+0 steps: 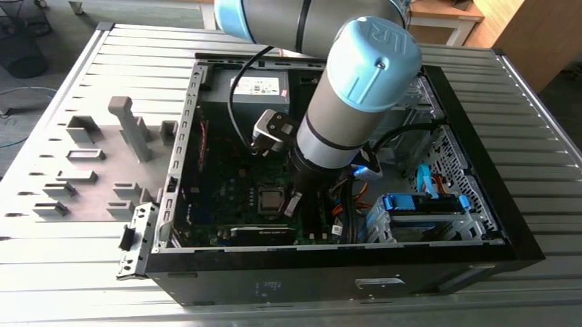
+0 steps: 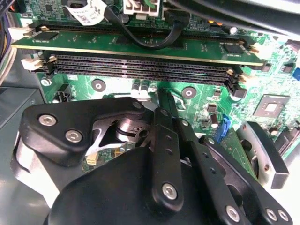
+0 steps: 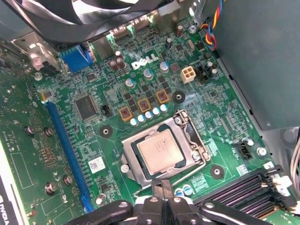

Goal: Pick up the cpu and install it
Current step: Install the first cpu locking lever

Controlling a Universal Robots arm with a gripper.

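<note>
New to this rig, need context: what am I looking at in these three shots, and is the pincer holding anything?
The exterior view shows one robot arm reaching down into an open computer case lying on a slatted metal table. Grey holder blocks stand on the table at that view's left. The other two pictures come from cameras riding near the arm's wrist. In the first wrist view the pincer sits shut and empty just beside the socket frame, and the cpu lies seated inside that frame on the green motherboard. The second wrist view looks past the pincer's black linkage to the memory slots.
</note>
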